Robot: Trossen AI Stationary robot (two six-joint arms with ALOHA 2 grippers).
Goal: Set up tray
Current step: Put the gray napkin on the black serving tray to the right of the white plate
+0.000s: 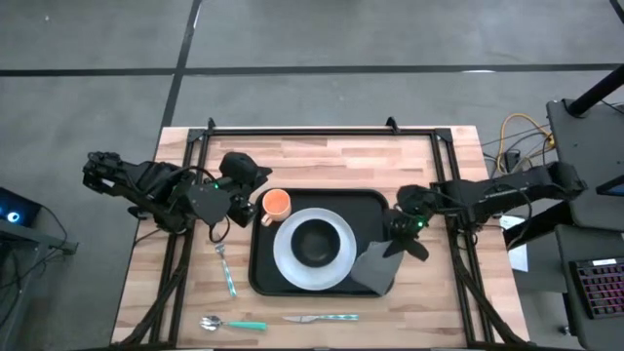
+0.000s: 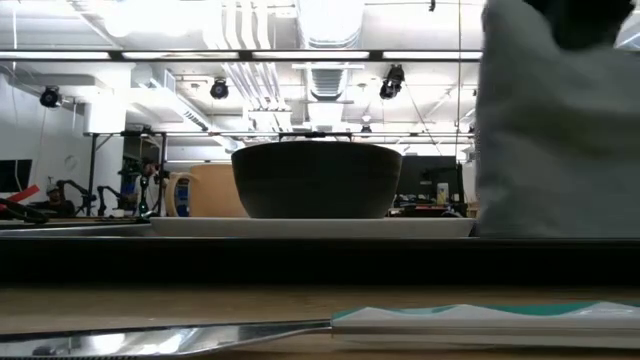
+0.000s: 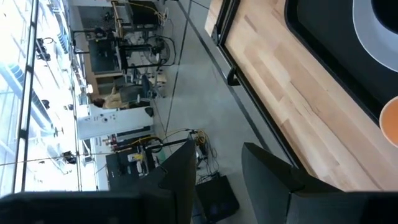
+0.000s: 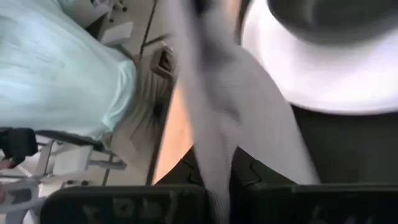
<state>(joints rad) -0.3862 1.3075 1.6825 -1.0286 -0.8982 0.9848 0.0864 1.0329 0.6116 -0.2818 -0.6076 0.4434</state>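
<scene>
The black tray (image 1: 370, 202) lies mid-table and carries a white plate (image 1: 289, 265) with a dark bowl (image 1: 314, 241). An orange cup (image 1: 277, 204) stands in the tray's far left corner. My left gripper (image 1: 252, 202) is open just left of the cup; in the left wrist view the cup (image 3: 390, 124) sits off to one side of the open fingers (image 3: 214, 180). My right gripper (image 1: 398, 237) is shut on the grey napkin (image 1: 375, 268) over the tray's near right corner. In the low view the napkin (image 2: 555, 120) stands tall beside the bowl (image 2: 315, 180). My right gripper pinches the napkin's upper part (image 4: 217, 177) between its two fingers, coming from the table's right and slanting down. The cloth passes between the fingers in several folded layers. It hangs below the gripper, and its lower end (image 1: 373, 278) reaches the tray's near right corner.
On the bare wood near the tray lie a fork (image 1: 226, 269) on the left, a spoon (image 1: 232, 324) and a knife (image 1: 322, 318) along the near edge; the knife (image 2: 300, 330) fills the low view's foreground. A black frame rail (image 1: 322, 130) runs along the far edge.
</scene>
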